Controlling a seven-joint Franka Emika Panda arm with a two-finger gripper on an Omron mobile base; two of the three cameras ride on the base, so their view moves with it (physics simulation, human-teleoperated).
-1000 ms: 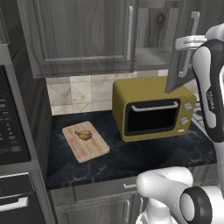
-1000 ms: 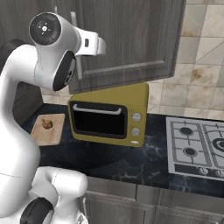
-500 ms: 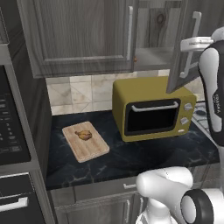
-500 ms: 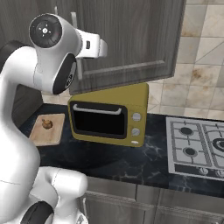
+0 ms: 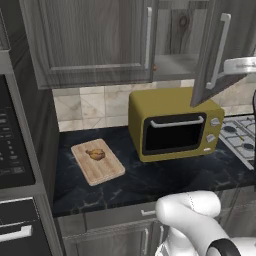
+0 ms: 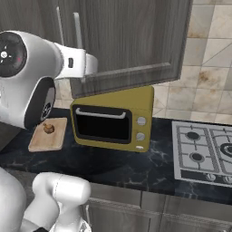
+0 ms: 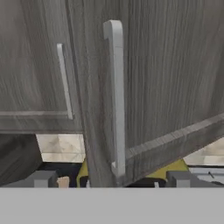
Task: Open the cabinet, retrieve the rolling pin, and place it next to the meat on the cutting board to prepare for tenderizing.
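cabinet (image 5: pixel 210 45) door ajar, handle (image 7: pixel 116 96) vertical | gripper (image 7: pixel 111 179) fingers apart

Arm: glossy white shell, rounded tubular links joined by bulbous elbows.

Left base view: a white curved link (image 5: pixel 192 212) sits at 5 o'clock, smooth and unmarked, ending in a dark grey joint ring (image 5: pixel 224 248) at the bottom edge. A flat white disc-shaped flange (image 5: pixel 242 66) with a grey underside shows at 3 o'clock.

Right base view: a large white joint housing (image 6: pixel 25 77) at 9 o'clock carries a black round end cap (image 6: pixel 9 53) with small light dots and one red dot. A white cylindrical wrist segment (image 6: pixel 74 63) bears a small dark rectangular mark. A dark band edges the housing's lower side.
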